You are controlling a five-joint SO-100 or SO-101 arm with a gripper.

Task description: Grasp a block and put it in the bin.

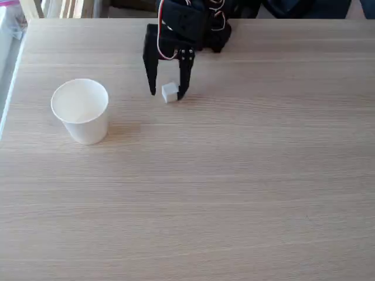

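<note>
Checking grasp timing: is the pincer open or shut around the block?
Open. The pincer has its fingers spread either side of the block, with a gap showing on the left.

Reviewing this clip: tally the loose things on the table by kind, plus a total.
Cube: 1, white, between the gripper fingers
Cup: 1, white, upright, left of the cube in the fixed view
Total: 2
</note>
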